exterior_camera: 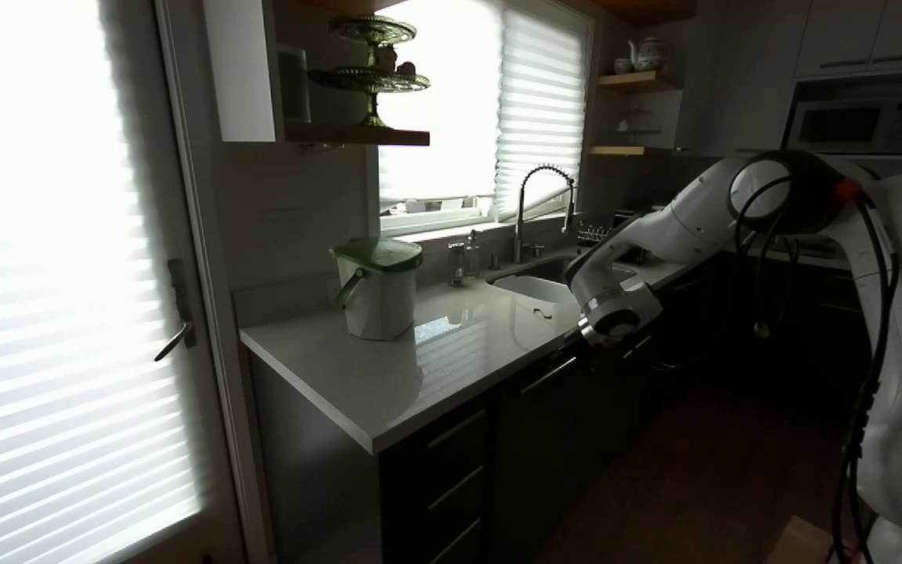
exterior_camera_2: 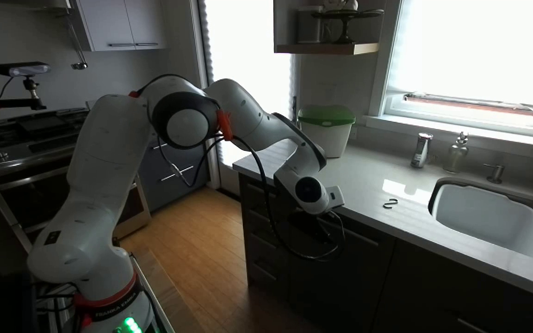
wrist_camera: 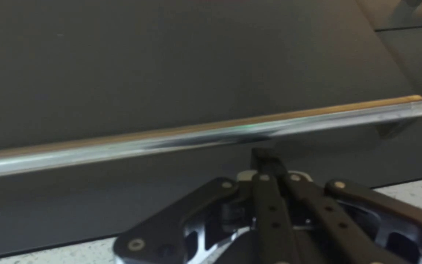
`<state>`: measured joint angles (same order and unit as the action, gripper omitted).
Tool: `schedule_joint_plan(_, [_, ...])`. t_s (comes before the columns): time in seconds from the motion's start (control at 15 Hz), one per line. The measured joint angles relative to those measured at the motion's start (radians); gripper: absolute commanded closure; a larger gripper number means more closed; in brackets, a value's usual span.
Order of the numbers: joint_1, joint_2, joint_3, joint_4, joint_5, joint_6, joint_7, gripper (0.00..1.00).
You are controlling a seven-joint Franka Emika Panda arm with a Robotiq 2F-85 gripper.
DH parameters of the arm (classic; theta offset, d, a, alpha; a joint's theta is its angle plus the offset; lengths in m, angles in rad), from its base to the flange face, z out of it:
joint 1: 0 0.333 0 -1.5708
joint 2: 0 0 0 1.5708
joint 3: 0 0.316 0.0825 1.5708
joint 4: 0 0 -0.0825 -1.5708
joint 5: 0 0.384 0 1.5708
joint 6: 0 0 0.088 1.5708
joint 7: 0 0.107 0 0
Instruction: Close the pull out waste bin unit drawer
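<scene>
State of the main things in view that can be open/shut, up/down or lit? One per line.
Tool: shut, gripping nothing, close to the drawer handle
Waste drawer: looks shut or nearly; a slight gap can't be ruled out
Green bin lid: on, shut
Upper cabinet doors: shut
Microwave door: shut
Window blind: lowered, gap at the bottom
Door blind: lowered
Base light: lit green

Bright blinds (exterior_camera: 543, 102) stand out against dim grey walls (exterior_camera: 302, 184).
</scene>
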<state>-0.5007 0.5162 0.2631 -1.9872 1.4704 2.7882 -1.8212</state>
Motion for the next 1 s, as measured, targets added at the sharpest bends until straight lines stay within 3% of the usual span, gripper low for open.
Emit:
schedule_joint_plan(0.67, [-0.018, -0.024, 0.000, -0.019, 0.007, -0.077, -0.056, 1.00])
schedule_joint_plan(1.0, [-0.042, -0.094, -0.036, -0.100, -0.106, -0.116, -0.020, 1.00])
